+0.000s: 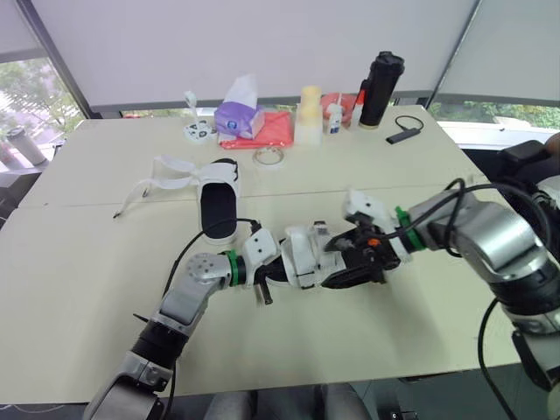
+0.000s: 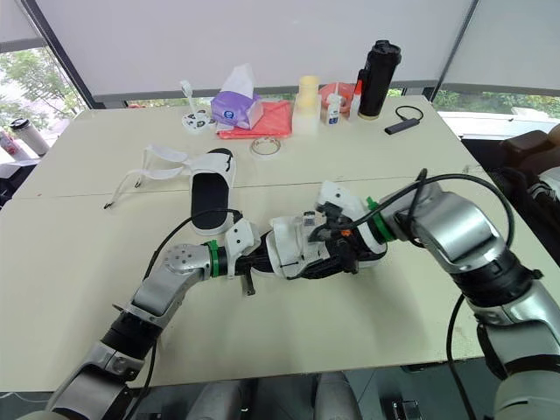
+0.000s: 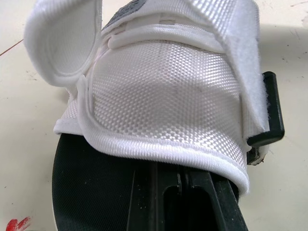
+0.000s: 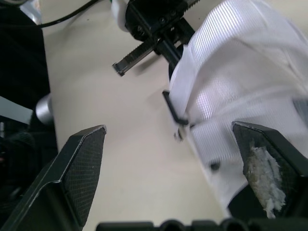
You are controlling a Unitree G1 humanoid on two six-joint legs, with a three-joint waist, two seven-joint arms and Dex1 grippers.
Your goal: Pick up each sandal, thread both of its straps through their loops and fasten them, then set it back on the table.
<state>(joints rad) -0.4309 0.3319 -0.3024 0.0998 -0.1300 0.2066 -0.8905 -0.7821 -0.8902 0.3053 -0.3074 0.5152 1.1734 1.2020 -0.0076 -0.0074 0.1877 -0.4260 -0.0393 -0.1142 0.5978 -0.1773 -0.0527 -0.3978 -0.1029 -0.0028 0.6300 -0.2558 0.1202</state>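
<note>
Lying crosswise low over the near part of the table [image 1: 96,262], the worked sandal [image 1: 308,255] is seen between the two arms. Its long axis is set along the line from one wrist to the other, so that it is met end-on from both sides. The left gripper [image 1: 278,269] is pushed in at one end, under the white upper and over the black footbed; whether it is clamped there cannot be told. The right gripper [image 4: 168,129] is spread wide at the other end with nothing held, and the white webbing is found just inside one of its fingers [image 4: 269,159] while the other is left over bare table. The black loop [image 4: 171,109] is placed directly ahead of that open claw, on the sandal's side edge, and a strap tab [image 3: 62,43] is curled up loose on the upper. The right arm is therefore judged the nearer one for drawing a strap through, with the sandal steadied from the left. The second sandal [image 1: 219,206] is laid farther off on the left, its long axis pointing away from the robot and its straps [image 1: 166,175] splayed open, nearer the left arm and well apart from both grippers
</note>
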